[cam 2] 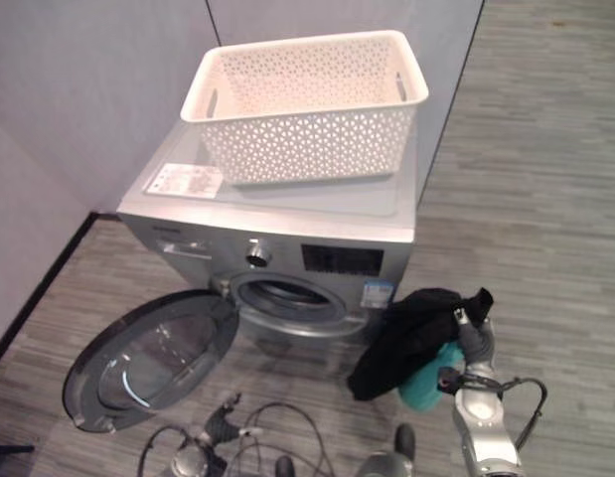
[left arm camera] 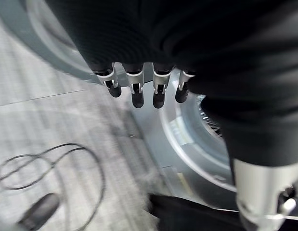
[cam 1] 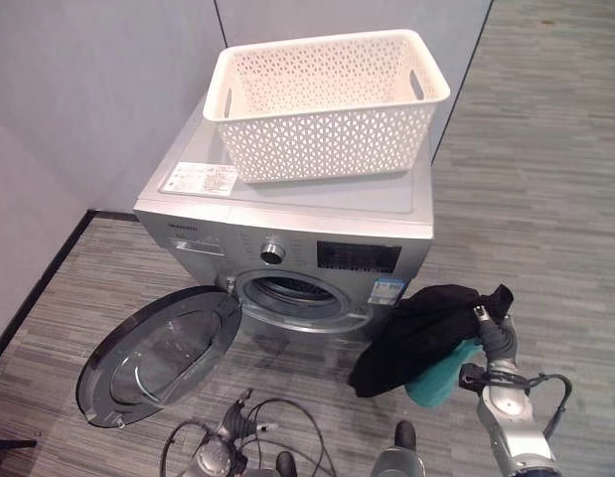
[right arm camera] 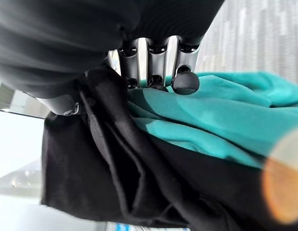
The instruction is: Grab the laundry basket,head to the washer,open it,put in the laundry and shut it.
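Observation:
A silver front-loading washer stands against the wall with its round door swung wide open to the left and the drum opening exposed. The white perforated laundry basket rests on top of the washer. My right hand is shut on a bundle of black cloth and teal cloth, held low just right of the drum opening. Its fingers curl into the fabric. My left hand is open and holds nothing, its fingers hanging straight over the floor before the washer.
Grey partition walls rise behind the washer and along the left, with a dark skirting at the floor. A printed sheet lies on the washer's top beside the basket. Striped grey floor stretches away on the right.

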